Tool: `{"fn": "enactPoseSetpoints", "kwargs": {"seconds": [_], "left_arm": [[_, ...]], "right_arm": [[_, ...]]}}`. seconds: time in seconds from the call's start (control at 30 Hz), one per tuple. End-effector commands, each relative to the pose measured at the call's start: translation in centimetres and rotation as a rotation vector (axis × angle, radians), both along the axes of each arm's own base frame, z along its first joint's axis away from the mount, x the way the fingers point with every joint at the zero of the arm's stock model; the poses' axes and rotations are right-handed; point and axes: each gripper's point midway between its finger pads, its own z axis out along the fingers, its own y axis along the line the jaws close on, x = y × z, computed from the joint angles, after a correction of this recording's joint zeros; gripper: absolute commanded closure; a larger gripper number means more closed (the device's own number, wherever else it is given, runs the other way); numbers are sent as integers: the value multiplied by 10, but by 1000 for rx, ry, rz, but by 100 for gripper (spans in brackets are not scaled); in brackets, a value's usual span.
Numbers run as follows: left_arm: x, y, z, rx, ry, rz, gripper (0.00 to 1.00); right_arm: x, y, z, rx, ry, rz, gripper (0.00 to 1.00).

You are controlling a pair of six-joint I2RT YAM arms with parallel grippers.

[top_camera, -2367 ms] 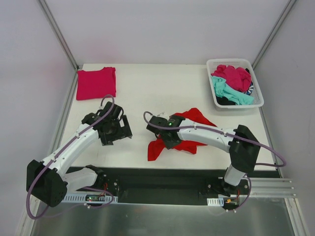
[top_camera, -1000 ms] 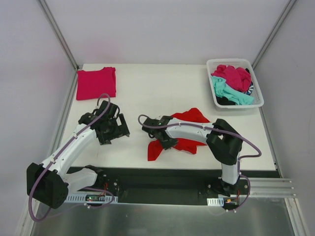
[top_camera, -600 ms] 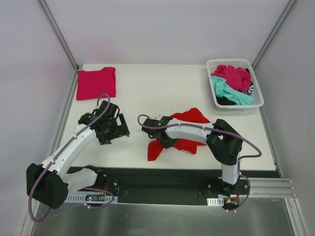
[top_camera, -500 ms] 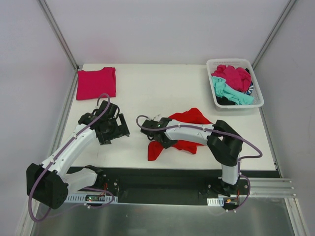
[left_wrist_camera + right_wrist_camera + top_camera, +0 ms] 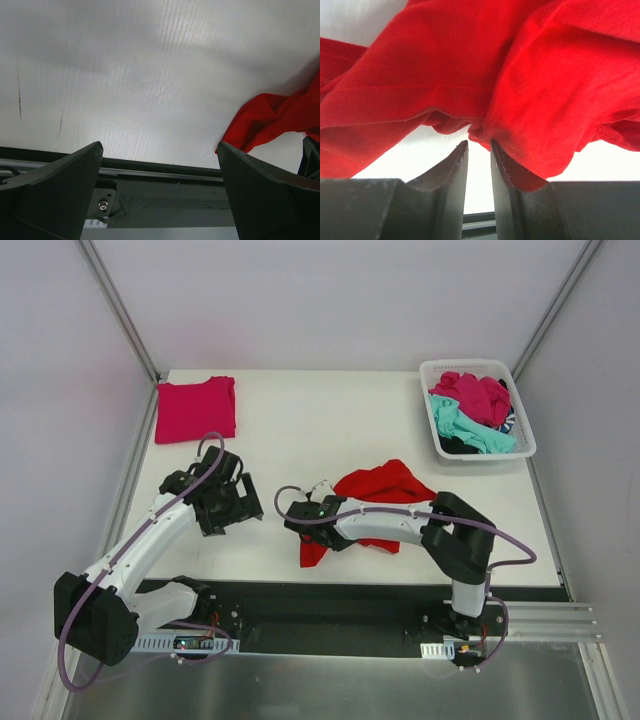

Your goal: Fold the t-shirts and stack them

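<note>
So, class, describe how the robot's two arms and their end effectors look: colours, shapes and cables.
Both the left arm and right arm have white tubular links, bulky black joints and a looping purple cable. The left end effector and right end effector each have two dark, wedge-shaped fingers.

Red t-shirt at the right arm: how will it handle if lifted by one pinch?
Probably floppy: the red t-shirt lies crumpled and gathers into folds at the right end effector. Likely light, being thin cloth; it should hang, not hold shape.
</note>
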Motion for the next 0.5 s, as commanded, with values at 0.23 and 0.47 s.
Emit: {"fn": "enactPoseSetpoints", "kwargs": {"seconds": [0.23,0.47], "left_arm": [[-7,3,0,5,-1,-27,1],[-9,4,-2,8,1,-35,1]], "right_arm": [[1,18,-9,6,-84,-9,73],[8,17,-3,-74,-201,-2,74]]}}
